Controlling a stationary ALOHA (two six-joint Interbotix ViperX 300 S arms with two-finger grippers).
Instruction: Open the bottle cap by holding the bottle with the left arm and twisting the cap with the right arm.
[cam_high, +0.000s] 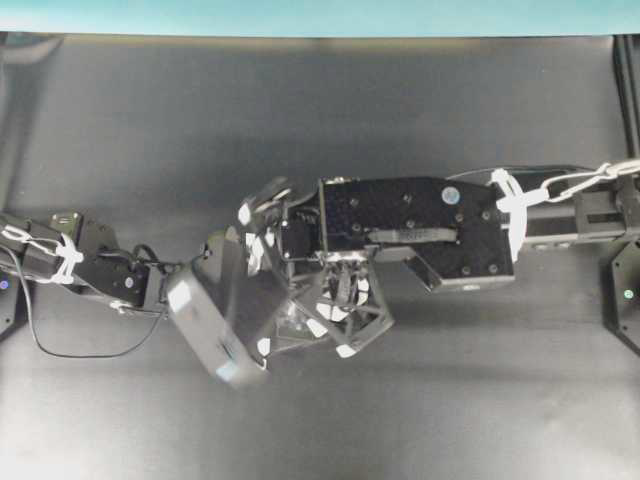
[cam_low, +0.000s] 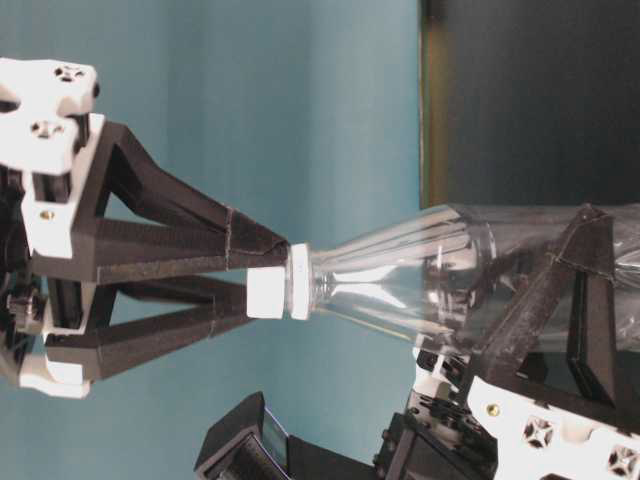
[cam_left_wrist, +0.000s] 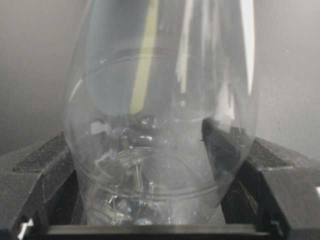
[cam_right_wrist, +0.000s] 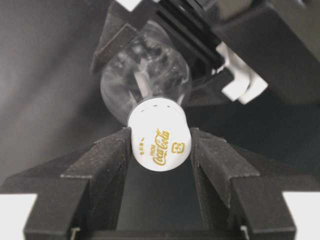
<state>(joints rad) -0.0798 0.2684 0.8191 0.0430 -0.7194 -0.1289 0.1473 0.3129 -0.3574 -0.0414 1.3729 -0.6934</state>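
Note:
The clear bottle (cam_low: 420, 275) is held upright between both grippers. My left gripper (cam_left_wrist: 160, 170) is shut on the bottle's body (cam_left_wrist: 160, 125), one finger (cam_left_wrist: 272, 170) on each side. In the table-level view it (cam_low: 530, 300) grips from the lower right. The white bottle cap (cam_right_wrist: 160, 142), printed with gold lettering, sits between the tips of my right gripper (cam_right_wrist: 160, 145), which is shut on it. The table-level view shows the cap (cam_low: 268, 293) pinched by the right gripper (cam_low: 262, 280). From overhead, the left arm (cam_high: 100, 265) and right arm (cam_high: 410, 225) meet mid-table and mostly hide the bottle.
A dark mat (cam_high: 300, 120) covers the table under both arms. A teal wall (cam_low: 250, 100) stands behind. The right wrist camera housing (cam_high: 215, 325) hangs below the meeting point. An arm base (cam_high: 625, 290) stands at the right edge.

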